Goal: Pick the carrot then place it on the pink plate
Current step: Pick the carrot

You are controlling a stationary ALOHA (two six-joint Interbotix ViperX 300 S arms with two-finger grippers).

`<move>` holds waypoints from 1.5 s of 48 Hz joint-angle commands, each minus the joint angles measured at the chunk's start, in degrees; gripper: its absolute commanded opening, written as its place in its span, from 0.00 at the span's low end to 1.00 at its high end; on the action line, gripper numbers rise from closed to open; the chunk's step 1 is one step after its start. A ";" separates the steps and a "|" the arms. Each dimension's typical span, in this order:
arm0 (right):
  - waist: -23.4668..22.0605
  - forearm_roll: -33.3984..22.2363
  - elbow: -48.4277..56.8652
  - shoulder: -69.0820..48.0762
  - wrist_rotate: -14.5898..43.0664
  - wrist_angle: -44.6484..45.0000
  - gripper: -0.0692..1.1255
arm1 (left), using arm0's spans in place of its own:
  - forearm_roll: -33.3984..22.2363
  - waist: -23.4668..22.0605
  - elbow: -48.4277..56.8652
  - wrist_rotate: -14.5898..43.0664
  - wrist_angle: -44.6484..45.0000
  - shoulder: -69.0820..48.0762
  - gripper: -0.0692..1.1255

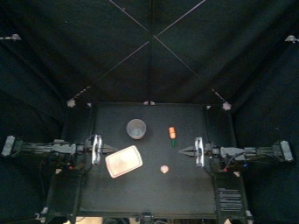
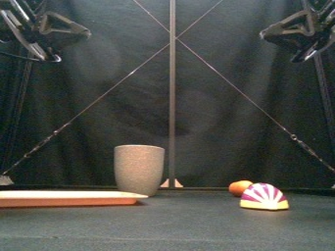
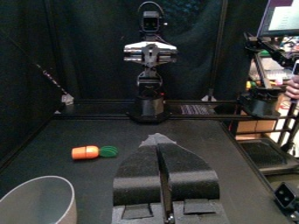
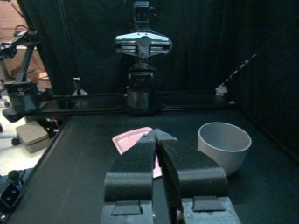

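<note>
The carrot (image 1: 172, 132) is a small orange toy with a green end, lying on the table right of the tall grey speckled cup (image 1: 136, 129). It also shows in the front view (image 2: 240, 186) and the left wrist view (image 3: 84, 152). The pink plate (image 1: 124, 161) lies flat at front left, and its edge shows low in the front view (image 2: 72, 198). My left gripper (image 1: 104, 150) hovers shut and empty at the plate's left. My right gripper (image 1: 191, 151) hovers shut and empty at the right, apart from the carrot. Their jaws meet in both wrist views (image 3: 162, 142) (image 4: 156, 136).
A small striped dome-shaped toy (image 1: 165, 168) lies near the front, right of the plate, and in the front view (image 2: 264, 197) just ahead of the carrot. The grey cup (image 2: 140, 169) stands upright behind the plate. Both arms hang high above the table.
</note>
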 commanded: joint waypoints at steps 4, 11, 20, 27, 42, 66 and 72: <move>-5.45 4.57 0.09 3.25 1.76 0.79 0.10 | 0.26 1.14 -0.53 0.44 -0.44 -0.35 0.00; -16.61 11.87 -0.18 7.65 3.87 5.01 0.11 | 0.26 1.23 -0.44 0.44 -0.44 -0.35 0.03; -26.54 13.45 -1.49 13.97 5.71 11.07 0.16 | 0.35 1.23 -0.44 0.44 -0.44 -0.35 0.03; -29.09 13.45 -3.16 19.34 6.42 13.45 0.31 | 0.62 1.23 -0.44 0.44 -0.44 -0.35 0.04; -28.30 13.36 -8.09 30.76 6.33 13.45 0.76 | 0.97 1.23 -0.44 0.44 -0.35 -0.44 0.04; -32.08 12.57 -13.80 45.97 6.42 15.47 0.92 | 0.97 1.23 -0.35 0.44 -0.35 -0.44 0.04; -33.05 12.48 -13.89 47.20 6.42 15.47 0.92 | 1.05 1.23 -0.35 0.44 -0.35 -0.53 0.04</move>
